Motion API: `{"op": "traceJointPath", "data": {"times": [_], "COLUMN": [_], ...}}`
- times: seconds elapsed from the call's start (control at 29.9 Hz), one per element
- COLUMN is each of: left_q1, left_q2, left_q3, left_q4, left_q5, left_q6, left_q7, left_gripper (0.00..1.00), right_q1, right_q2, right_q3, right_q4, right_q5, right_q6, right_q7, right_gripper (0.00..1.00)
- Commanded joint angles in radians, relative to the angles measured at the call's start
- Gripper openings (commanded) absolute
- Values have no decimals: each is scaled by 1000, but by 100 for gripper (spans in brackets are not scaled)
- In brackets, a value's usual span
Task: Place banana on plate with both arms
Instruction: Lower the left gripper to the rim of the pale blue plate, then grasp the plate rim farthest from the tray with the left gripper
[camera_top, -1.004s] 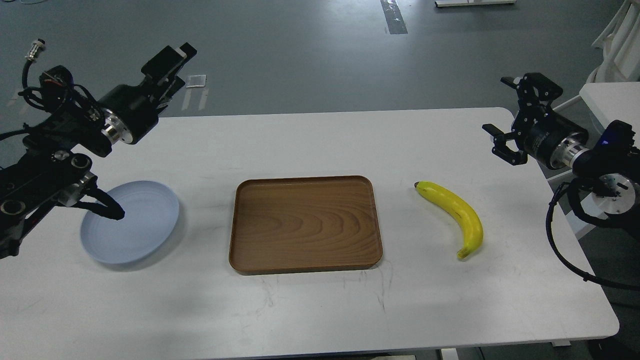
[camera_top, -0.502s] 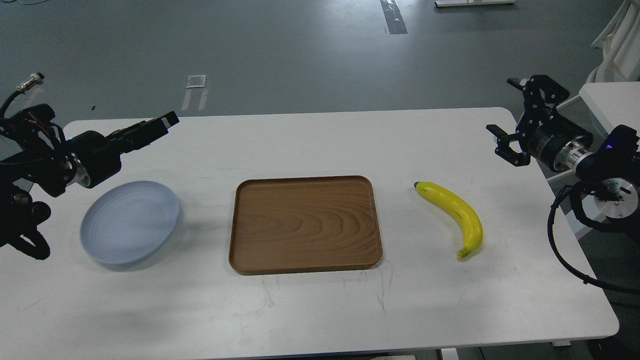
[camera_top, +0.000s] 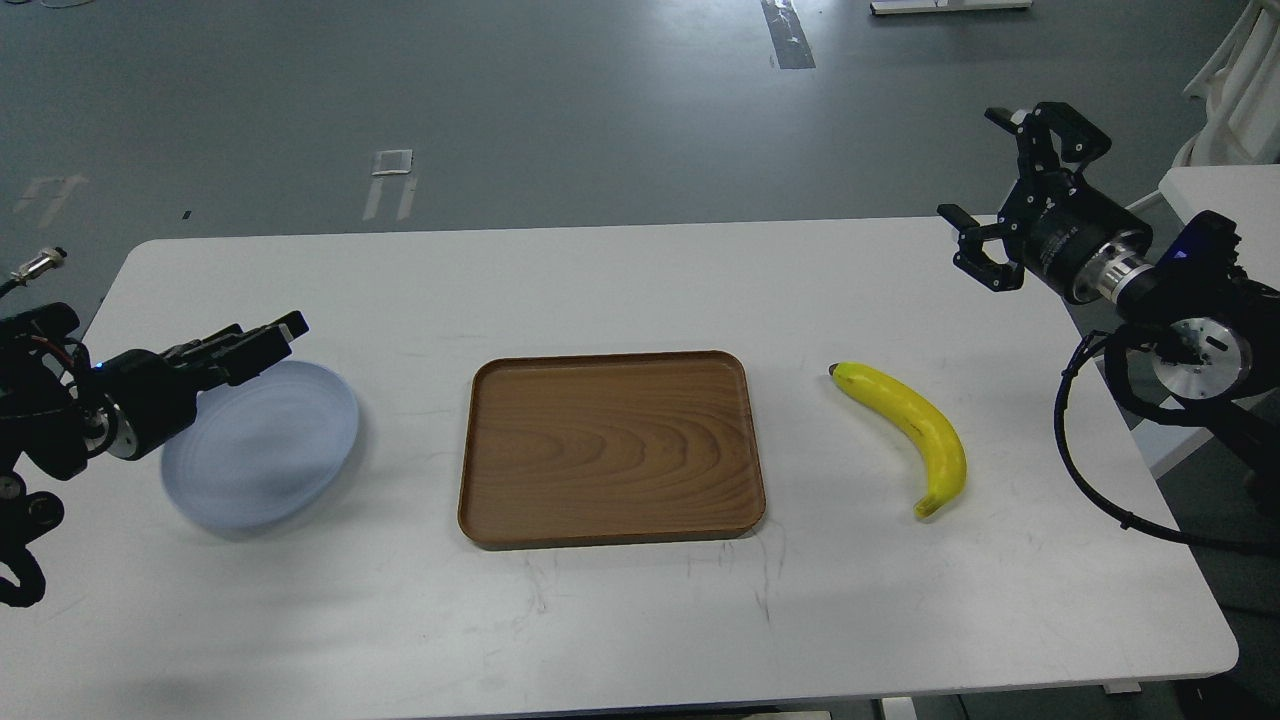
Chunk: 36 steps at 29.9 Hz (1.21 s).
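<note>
Near the bench's right edge the banana (camera_top: 910, 430) lies untouched — the right gripper (camera_top: 1005, 195), jaws spread, should straddle its middle; the left gripper (camera_top: 262, 340), unreadable, hovers at the plate (camera_top: 280, 460).

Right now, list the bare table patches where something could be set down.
Free: the front strip of the table; the back strip behind the tray; the gap between tray and banana. The tray itself is bare. Crowded: the left edge, where the left claw overlaps the plate.

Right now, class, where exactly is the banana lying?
In the head view, the banana lies on the white table, right of the wooden tray, below the right gripper.
</note>
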Motion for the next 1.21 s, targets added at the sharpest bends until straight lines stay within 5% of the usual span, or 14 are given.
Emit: {"op": "traceJointPath", "data": {"times": [0.0,0.5,0.77,1.17], "left_q1": [35,44,61,66], "left_q2": [-1,-3,-1,-13], "left_q3": [1,8,111,166], "left_q4": [27,95,112,251], "left_q5": [0,2,28,45], "left_q6": [5,6,117,127], "left_q7": [-1,-2,-10,-13], "left_gripper": [94,94,94,94], "right_q1": [-2,-31,-31,-31], "right_q2": [-1,-13,-12,-3], "right_q3": [4,6,16,15], "right_q4": [-7,-10,-8,-10], "right_q5": [0,2,2,2], "right_q6": [0,0,0,1], "right_q7": [3,6,6,6], "right_gripper": [100,100,100,100]}}
